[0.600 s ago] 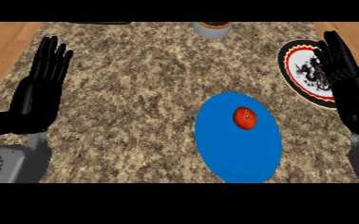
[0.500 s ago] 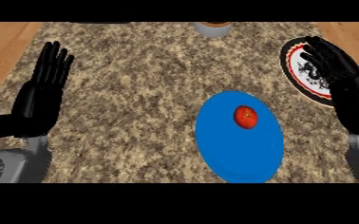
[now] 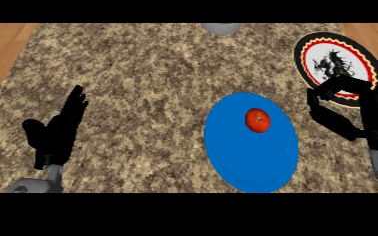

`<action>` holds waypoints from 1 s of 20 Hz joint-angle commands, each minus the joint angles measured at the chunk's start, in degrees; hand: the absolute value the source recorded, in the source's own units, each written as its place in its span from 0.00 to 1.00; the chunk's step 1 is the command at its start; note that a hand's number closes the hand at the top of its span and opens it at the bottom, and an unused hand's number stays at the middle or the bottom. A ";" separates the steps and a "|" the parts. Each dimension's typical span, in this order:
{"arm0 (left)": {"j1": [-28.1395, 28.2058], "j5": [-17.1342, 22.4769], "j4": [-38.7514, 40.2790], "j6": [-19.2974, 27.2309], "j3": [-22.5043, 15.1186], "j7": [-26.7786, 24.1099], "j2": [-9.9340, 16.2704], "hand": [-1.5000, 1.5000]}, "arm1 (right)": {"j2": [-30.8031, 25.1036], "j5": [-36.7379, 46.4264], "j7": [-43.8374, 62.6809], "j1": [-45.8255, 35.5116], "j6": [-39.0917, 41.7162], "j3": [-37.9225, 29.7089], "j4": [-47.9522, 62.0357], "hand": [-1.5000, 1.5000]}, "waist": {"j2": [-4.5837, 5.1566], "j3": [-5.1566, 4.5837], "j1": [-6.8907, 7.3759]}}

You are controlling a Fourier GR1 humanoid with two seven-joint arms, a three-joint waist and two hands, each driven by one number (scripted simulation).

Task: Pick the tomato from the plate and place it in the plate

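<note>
A red tomato (image 3: 258,120) lies on the upper part of a blue plate (image 3: 251,155) at the counter's right of centre. A second plate (image 3: 332,60), black and white with a red and yellow rim, sits at the far right. My right hand (image 3: 341,111) hangs to the right of the tomato, over the lower edge of the patterned plate, fingers relaxed and pointing left with nothing in them. My left hand (image 3: 57,132) stands open at the lower left, fingers up, apart from both plates.
A grey round container (image 3: 221,28) shows at the counter's far edge, partly cut off. Wooden floor (image 3: 13,40) borders the speckled counter (image 3: 140,80) on the left and the top right corner.
The view has shifted, so both plates and the tomato sit slightly higher. My right hand has come down from beside the patterned plate toward the tomato. The left hand appears lower.
</note>
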 commanded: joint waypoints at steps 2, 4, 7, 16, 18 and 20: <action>1.66 -1.53 2.02 2.49 -1.95 2.74 -2.01 0.50 | 17.46 -5.26 -7.59 6.65 -13.05 -1.59 2.42 1.00 | -0.02 1.12 -0.76; -0.09 -2.16 0.56 3.35 -2.68 4.96 -2.12 0.50 | 23.40 -11.21 -17.02 6.95 -9.35 0.21 1.27 0.00 | -0.05 1.40 -0.06; 0.89 -3.92 -0.67 4.23 -4.09 5.69 -2.51 0.50 | 22.21 -12.68 -34.12 13.46 0.87 1.95 7.86 0.00 | -0.26 0.91 0.71; -1.18 -4.76 0.37 3.88 -3.14 8.71 -2.41 0.50 | 7.86 11.55 -13.87 7.45 -4.29 7.49 10.26 0.00 | -0.53 0.44 0.58; 1.39 -6.40 -2.98 6.16 -5.07 9.03 -3.90 0.50 | 4.13 13.73 -6.24 4.60 -0.72 7.72 7.90 0.00 | -0.67 0.44 1.09; -2.05 -6.23 2.77 4.43 -3.17 7.48 -3.47 0.50 | 2.81 15.88 -1.15 5.39 2.19 9.48 5.72 0.00 | -0.49 0.43 0.37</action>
